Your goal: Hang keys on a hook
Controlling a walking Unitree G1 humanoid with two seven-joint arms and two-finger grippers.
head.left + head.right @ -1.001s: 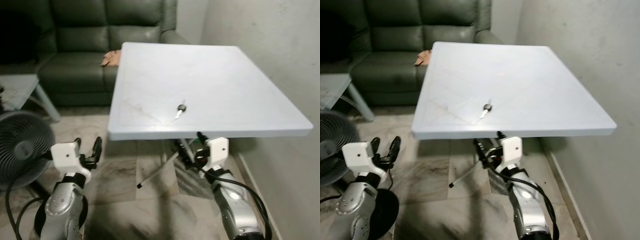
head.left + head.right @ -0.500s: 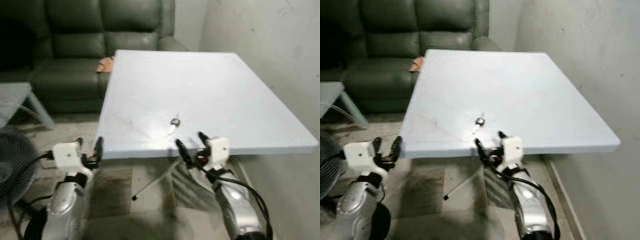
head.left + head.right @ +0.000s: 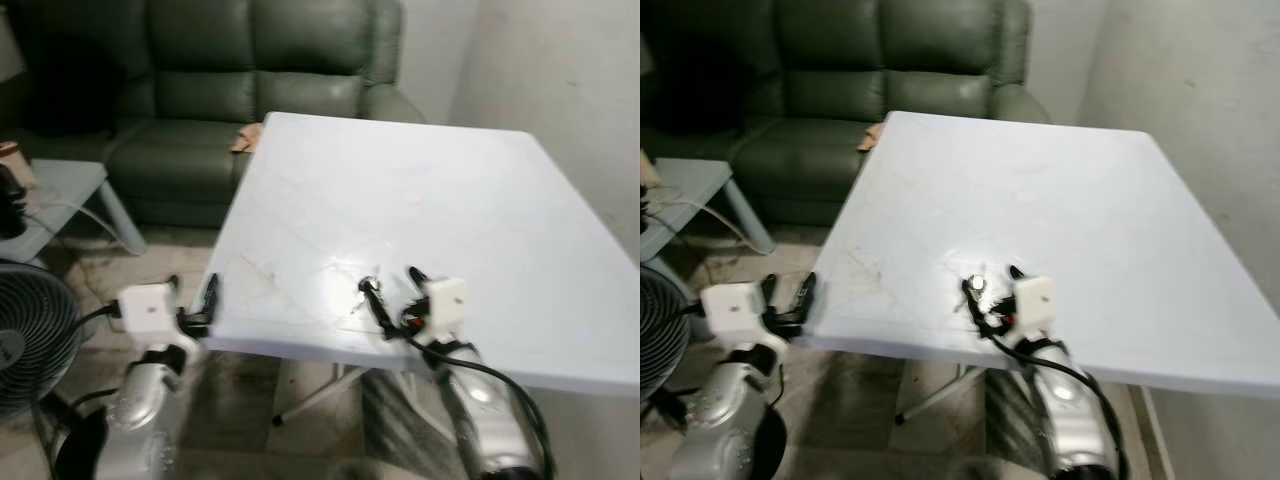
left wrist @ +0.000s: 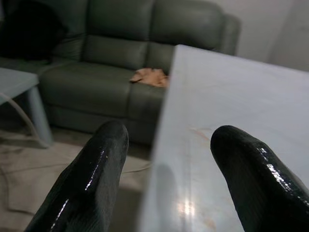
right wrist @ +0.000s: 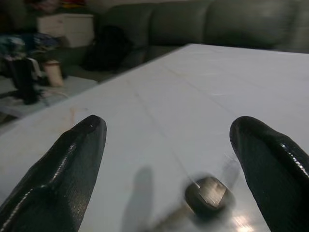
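Note:
A small key (image 3: 978, 284) with a dark head lies on the white table (image 3: 450, 200) near its front edge; in the right wrist view the key (image 5: 208, 193) is blurred. My right gripper (image 3: 388, 280) is open just above the tabletop, its two black fingers on either side of the key. The key sits low between the right fingertips (image 5: 94, 126), apart from both. My left gripper (image 3: 192, 290) is open at the table's front left corner, level with the edge (image 4: 164, 145), with nothing between its fingers.
A dark green sofa (image 3: 260, 80) stands behind the table, with an orange cloth (image 3: 248, 136) on its seat. A black fan (image 3: 30, 335) and a grey side table (image 3: 60, 185) are on the left. A bare wall (image 3: 560, 70) runs along the right.
The camera has shifted and the table looks nearer. My right gripper has moved forward over the tabletop around the key. The left gripper has come to the edge.

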